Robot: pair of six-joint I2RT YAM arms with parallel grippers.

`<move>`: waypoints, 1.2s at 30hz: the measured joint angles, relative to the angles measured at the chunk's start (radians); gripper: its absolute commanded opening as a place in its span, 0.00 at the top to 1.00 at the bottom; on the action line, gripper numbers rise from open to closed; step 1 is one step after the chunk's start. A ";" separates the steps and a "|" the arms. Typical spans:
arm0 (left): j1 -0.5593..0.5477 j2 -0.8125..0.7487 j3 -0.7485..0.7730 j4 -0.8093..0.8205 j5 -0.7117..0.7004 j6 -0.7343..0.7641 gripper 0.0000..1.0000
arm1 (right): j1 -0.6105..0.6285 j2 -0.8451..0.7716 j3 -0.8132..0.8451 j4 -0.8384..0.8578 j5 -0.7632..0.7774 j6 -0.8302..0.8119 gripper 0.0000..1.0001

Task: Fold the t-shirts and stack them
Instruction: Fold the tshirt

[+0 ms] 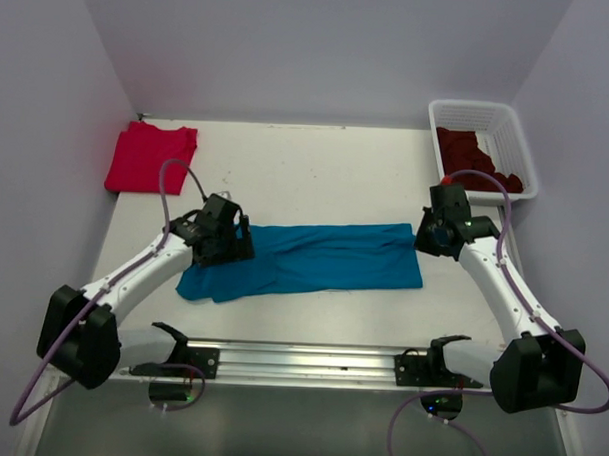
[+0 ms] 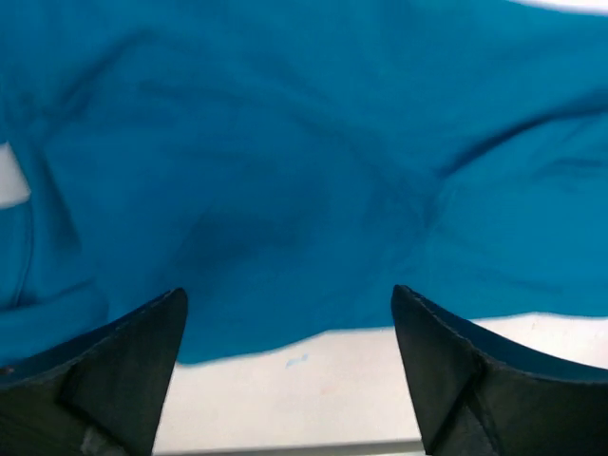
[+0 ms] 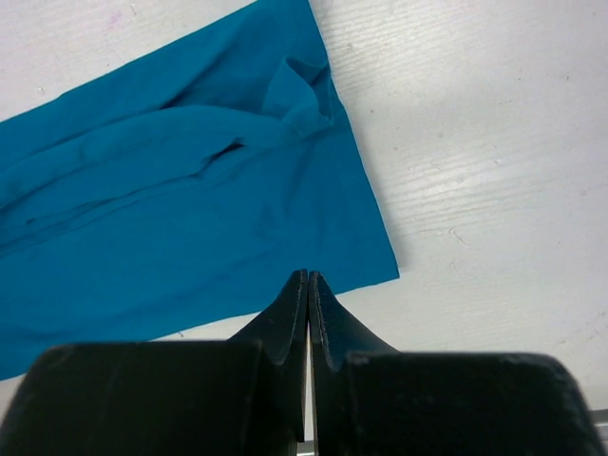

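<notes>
near edge: metal rail point(image 1: 310, 360) runs across the front of the table point(image 1: 317, 168), one arm base at each end of it.

mid table: teal t-shirt point(image 1: 328, 257) lies flat, folded lengthwise into a long band running left to right. right end is square. left end is wider, with cloth flaring toward the near left.

left gripper point(image 1: 236, 242) sits over the left end of the teal shirt. in the left wrist view the jaws are spread wide, dark fingers point(image 2: 128, 366) at the two lower corners with nothing between them. wrinkled teal cloth fills the view below, plus a strip of bare table at the near hem. it has hold of nothing.

right gripper point(image 1: 425, 235) is at the right end of the band, by its far corner. in the right wrist view the fingers are pressed together tip to tip, over the shirt's hem. no cloth seen pinched. can't tell if the tips touch the fabric.

far left corner: red t-shirt point(image 1: 147, 155), folded into a rough square, flat on the table, well apart from the teal one.

far right corner: white lattice basket point(image 1: 469, 116) at the table edge, maroon t-shirts point(image 1: 477, 154) bunched inside it.
</notes>
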 measured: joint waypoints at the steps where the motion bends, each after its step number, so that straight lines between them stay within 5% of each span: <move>1: 0.004 0.043 0.017 0.036 -0.002 0.015 0.26 | 0.000 0.003 0.000 0.004 0.000 0.000 1.00; 6: 0.070 0.237 0.087 0.189 0.017 0.083 0.69 | 0.000 0.051 -0.001 0.038 0.000 0.004 1.00; 8: 0.108 0.287 0.096 0.224 0.025 0.105 0.74 | 0.000 0.089 -0.001 0.063 0.000 0.008 1.00; 25: 0.189 0.352 -0.003 0.329 0.058 0.135 0.82 | 0.000 0.317 0.089 0.166 0.000 0.009 1.00; 36: 0.196 0.746 0.416 0.453 0.154 0.204 0.84 | 0.000 0.319 0.105 0.169 0.002 0.008 1.00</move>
